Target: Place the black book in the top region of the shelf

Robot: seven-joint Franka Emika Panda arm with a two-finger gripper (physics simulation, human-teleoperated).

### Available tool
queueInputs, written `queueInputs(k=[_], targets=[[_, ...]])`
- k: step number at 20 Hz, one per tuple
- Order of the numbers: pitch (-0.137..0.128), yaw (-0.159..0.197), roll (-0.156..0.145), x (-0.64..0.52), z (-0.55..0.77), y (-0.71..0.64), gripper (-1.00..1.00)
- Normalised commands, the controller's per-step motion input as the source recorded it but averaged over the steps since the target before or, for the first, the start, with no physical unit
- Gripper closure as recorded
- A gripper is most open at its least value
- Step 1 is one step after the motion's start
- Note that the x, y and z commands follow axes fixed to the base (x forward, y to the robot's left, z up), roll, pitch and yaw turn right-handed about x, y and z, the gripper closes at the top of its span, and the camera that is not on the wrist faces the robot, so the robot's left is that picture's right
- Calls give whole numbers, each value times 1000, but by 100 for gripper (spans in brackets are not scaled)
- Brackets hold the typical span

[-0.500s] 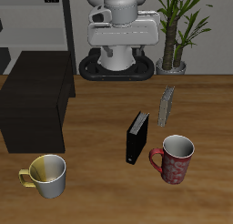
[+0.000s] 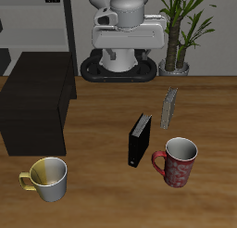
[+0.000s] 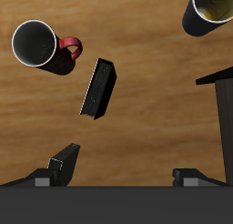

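The black book [image 2: 140, 141] stands upright on the wooden table, between the red mug [image 2: 179, 162] and the shelf [image 2: 37, 107], a large matte black box at the table's side. The wrist view looks down on the book [image 3: 98, 87] and catches an edge of the shelf [image 3: 223, 109]. My gripper [image 2: 130, 43] is high up near the robot's base, far behind the book. In the wrist view my gripper [image 3: 127, 170] has its fingers [image 3: 64, 164] wide apart, open and empty.
A thin grey book [image 2: 169, 108] stands behind the black one. A white and yellow mug [image 2: 49, 177] sits near the front edge, before the shelf. A potted plant [image 2: 185, 28] and a pale grey rack [image 2: 37, 28] stand at the back.
The robot's hand has shifted slightly at the back of the table. Nothing on the table has moved.
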Motion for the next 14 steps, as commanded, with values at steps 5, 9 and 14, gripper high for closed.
queueInputs(k=[5,9,14], targets=[[-23,9,-25,99,-22,143,-100],[-6,0,-24,177,-35,151,-100],[-8,19,-18,339,-102,266,-100]])
